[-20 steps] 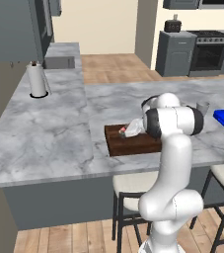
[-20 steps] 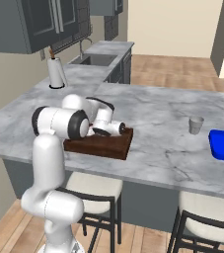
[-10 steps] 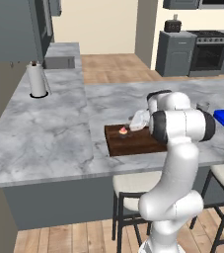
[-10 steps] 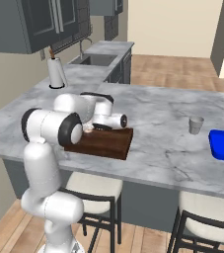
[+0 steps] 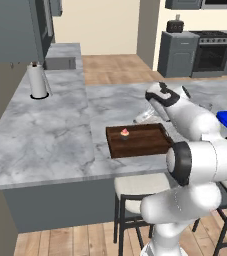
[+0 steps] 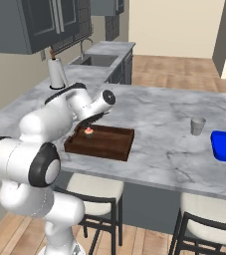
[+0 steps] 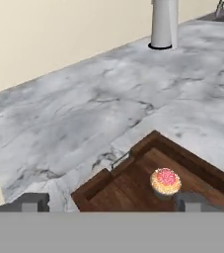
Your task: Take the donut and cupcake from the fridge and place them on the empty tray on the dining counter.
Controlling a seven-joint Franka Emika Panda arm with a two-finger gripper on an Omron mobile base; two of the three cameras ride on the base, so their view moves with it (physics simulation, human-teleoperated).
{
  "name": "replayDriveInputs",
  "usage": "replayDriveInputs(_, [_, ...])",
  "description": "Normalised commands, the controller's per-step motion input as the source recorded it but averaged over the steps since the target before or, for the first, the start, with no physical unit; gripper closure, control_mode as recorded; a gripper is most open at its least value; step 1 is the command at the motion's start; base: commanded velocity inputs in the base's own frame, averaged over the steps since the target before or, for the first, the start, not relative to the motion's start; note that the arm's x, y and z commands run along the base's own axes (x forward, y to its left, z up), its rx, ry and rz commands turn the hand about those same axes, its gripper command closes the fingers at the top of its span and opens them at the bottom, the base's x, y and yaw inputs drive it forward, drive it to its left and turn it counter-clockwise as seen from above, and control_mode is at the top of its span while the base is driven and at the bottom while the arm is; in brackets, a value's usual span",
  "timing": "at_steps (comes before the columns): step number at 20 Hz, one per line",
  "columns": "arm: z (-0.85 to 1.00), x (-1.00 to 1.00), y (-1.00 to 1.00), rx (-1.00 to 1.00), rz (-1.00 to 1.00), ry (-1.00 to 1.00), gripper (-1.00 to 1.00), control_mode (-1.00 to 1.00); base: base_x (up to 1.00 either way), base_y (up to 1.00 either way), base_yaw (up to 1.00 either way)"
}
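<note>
Near the centre of the left base view, the cupcake (image 5: 125, 133) stands upright on the tray (image 5: 145, 145), toward its left end. Below, the tray rests on the marble surface (image 5: 60, 135). At the hand view's bottom edge, the hand (image 7: 111, 201) is spread wide, holding nothing.

I saw the cupcake (image 5: 125, 133) sitting inside the tray (image 5: 145, 145), toward its left end, on the worktop (image 5: 60, 135); a paper towel roll (image 5: 37, 80) stood well behind it, to the left.
</note>
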Motion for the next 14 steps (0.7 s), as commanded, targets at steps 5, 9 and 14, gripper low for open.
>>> replayDriveInputs(5, [0.95, -0.82, -0.14, -0.15, -0.35, 0.28, -1.0, -1.0, 0.0, 0.0, 0.0])
replayDriveInputs(9, [0.82, -1.0, -0.2, -0.07, -0.4, 0.15, -1.0, -1.0, 0.0, 0.0, 0.0])
replayDriveInputs(14, [0.73, -1.0, -0.12, 0.0, -0.4, 0.16, -1.0, -1.0, 0.0, 0.0, 0.0])
